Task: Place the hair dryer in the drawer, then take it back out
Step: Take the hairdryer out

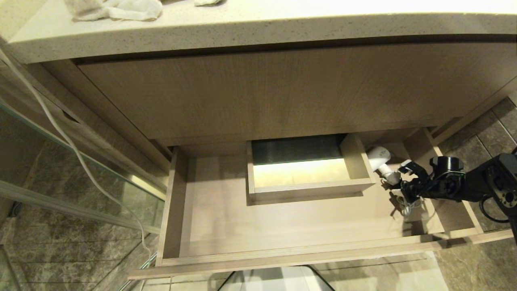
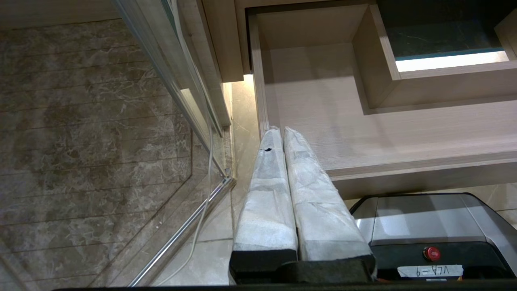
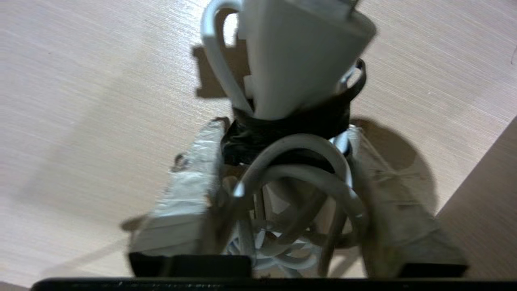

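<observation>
**Right pincer closes around the hair dryer's corded handle inside the open drawer**

The hair dryer [image 1: 380, 158] lies on the floor of the pulled-out drawer [image 1: 210, 226], at about 3 o'clock from the boxed cut-out [image 1: 311, 169], its barrel just beside the box's right wall. The right pincer [image 1: 398, 184] reaches in from 3 o'clock. In the right wrist view its taped fingers [image 3: 181, 194] stand on either side of the handle end, where the looped cord [image 3: 299, 178] and a dark band are bundled. The fingers are partly apart and close against the bundle; whether they already clamp it firmly cannot be told from these frames.

The dryer is in the drawer, so the step in hand looks like either the release after placing it or the regrasp for taking it out; the pictures alone do not settle which. If it is the take-out, the next move calls for a firm hold on handle and cord together, then a lift.

Room is tight: the cut-out's wall is at 9 o'clock of the dryer, the drawer's right side wall at 3 o'clock, and the cabinet front overhangs at 12 o'clock. The open way is upward and toward 6 o'clock, over the low drawer front.

The left pincer [image 2: 282, 137] hangs parked near the drawer's left front corner, fingers together and holding nothing.
</observation>
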You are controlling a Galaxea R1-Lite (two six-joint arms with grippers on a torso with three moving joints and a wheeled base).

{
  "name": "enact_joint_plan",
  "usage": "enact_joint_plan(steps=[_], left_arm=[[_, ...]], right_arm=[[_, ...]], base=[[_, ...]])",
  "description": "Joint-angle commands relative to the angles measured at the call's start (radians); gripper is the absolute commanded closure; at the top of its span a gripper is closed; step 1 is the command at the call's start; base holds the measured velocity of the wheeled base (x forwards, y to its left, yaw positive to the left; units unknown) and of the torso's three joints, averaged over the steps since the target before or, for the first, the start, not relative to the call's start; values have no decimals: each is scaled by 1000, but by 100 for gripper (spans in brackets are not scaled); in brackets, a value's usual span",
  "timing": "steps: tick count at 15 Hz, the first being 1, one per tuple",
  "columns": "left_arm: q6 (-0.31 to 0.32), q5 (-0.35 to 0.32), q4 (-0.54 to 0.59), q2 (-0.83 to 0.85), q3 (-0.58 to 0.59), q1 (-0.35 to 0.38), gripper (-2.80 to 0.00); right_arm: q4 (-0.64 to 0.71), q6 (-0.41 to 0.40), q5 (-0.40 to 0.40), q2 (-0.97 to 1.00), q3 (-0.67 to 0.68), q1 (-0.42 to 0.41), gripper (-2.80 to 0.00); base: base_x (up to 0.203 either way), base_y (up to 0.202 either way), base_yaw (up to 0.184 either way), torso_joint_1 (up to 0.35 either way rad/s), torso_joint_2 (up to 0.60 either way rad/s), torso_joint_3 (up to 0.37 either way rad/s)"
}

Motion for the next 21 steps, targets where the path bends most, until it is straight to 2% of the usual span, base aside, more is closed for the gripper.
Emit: enact_joint_plan(steps=[1,13,17,21], left_arm=[[0,0,0,0,0,0,0],[0,0,0,0,1,0,0],[0,0,0,0,1,0,0],[0,0,0,0,0,0,0]], right_arm=[[-2,-4,2,-32,8,0,0],[53,-9,4,-201,101,-71,0],[82,-9,5,-249,112,-77,0],[83,-9,5,-323,183,-78,0]], base=[[0,0,0,0,0,0],[0,0,0,0,0,0],[0,0,0,0,0,0],[0,0,0,0,0,0]])
